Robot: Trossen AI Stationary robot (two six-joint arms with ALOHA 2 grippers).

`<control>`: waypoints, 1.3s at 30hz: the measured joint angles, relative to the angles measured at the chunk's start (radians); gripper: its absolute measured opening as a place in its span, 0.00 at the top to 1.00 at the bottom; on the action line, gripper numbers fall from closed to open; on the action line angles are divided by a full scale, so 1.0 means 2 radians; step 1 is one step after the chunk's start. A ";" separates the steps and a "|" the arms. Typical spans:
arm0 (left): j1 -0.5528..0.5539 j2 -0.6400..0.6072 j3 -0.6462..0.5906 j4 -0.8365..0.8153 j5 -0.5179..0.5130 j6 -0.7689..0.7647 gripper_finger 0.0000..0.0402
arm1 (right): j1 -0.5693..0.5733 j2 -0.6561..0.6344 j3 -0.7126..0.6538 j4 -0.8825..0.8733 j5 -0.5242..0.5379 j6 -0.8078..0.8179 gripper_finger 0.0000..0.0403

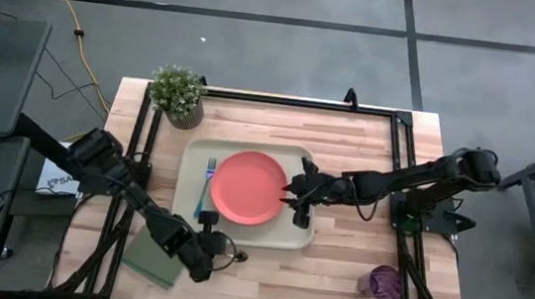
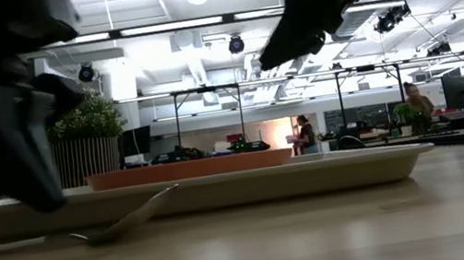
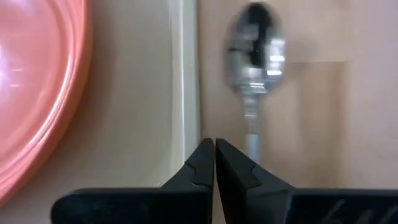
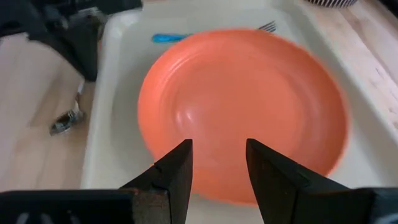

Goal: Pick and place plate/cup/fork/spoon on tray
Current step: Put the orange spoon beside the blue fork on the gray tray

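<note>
Landmark: tray, cream, mid-table, long axis running left to right.

- plate: orange, lies flat inside the tray, roughly centred. In the low view it sits as a thin orange slab above the tray rim.
- fork: blue handle, inside the tray, along its left side, just beside the plate's left edge. The right wrist view shows the handle and tines poking out past the plate's far edge.
- spoon: on the bare wood just outside the tray's front rim, near the middle of the rim. Flat on the table, handle toward the left gripper. The low view shows it lying on the wood.
- cup: purple, on the table well apart from the tray, off toward the front-right corner of the table.
- left gripper: at the tray's front-left corner, just outside the rim. The left wrist view shows its fingers pinched nearly together with the spoon lying on the wood beyond them; holding nothing.
- right gripper: over the tray's right side, at the plate's right edge. Fingers apart at a moderate gap, nothing between them; plate visible through the gap in the right wrist view.
- potted plant: on the table just behind the tray's back-left corner.
- green pad: on the table in front of the tray, left of the spoon.
</note>
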 joint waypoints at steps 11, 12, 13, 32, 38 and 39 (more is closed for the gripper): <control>0.045 -0.007 -0.001 -0.017 0.005 0.054 1.00 | 0.005 0.005 0.000 0.004 0.001 -0.011 0.65; 0.043 -0.012 0.001 -0.016 0.006 0.057 1.00 | 0.006 0.005 0.000 0.004 0.001 -0.016 0.65; 0.038 -0.018 0.003 -0.016 0.006 0.058 1.00 | 0.008 0.005 0.000 0.000 0.002 -0.018 0.65; 0.008 -0.036 0.029 0.024 0.070 -0.008 0.55 | 0.011 0.005 0.000 -0.001 0.011 -0.017 0.65; 0.022 -0.016 0.044 0.011 0.111 0.009 0.47 | 0.011 0.005 0.000 -0.003 0.011 -0.016 0.65; 0.023 -0.013 0.044 0.006 0.112 0.009 0.46 | 0.011 0.005 0.000 -0.003 0.011 -0.015 0.65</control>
